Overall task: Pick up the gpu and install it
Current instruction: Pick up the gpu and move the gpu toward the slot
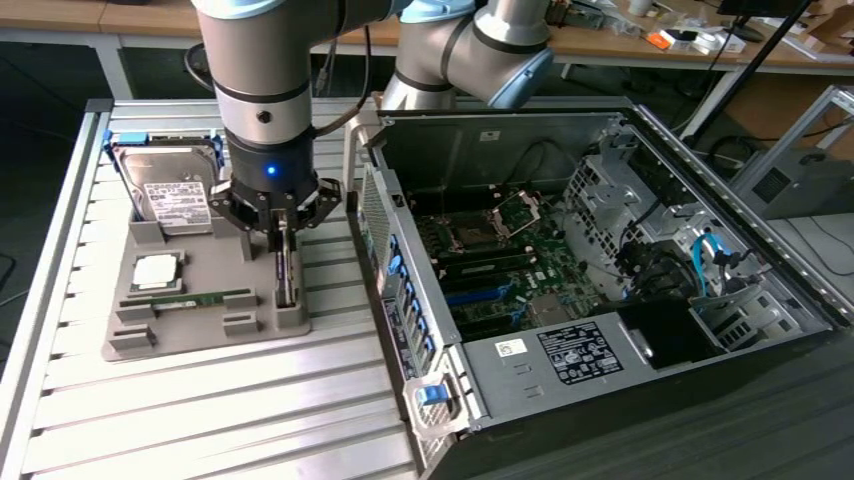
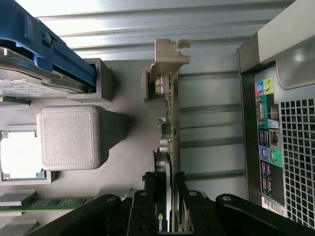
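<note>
Occlusion is noted first. In the wrist view the gpu (image 2: 170, 142) is seen edge-on only, so neither face can be read. Its near end is covered by the gripper (image 2: 166, 191), and its silver end bracket (image 2: 170, 54) is found at the far end, well beyond the jaws. In the exterior view the gpu (image 1: 283, 272) is seen directly below the gripper (image 1: 278, 238). Its lower edge is sunk in a slot of the grey tray (image 1: 200, 335), and the contact with the card is partly masked by the gripper body. The arm (image 1: 267, 80) is cut off by the frame above the wrist. The hard drive (image 2: 29, 73) and the computer case (image 2: 285, 123) are each cut by the frame edge in the wrist view. Port markings on the computer case cannot be made out.

Jaw state: the jaws are clenched on the gpu. One finger (image 2: 147, 196) is pressed to each face of the upright card, which stands between them in its tray slot.

Count: one gpu. One hard drive, one processor (image 1: 155, 270) and one memory stick (image 1: 200, 299) are set in the one tray, to the exterior view's left of the jaws. One open computer case is placed to the exterior view's right of the jaws, apart from them.
</note>
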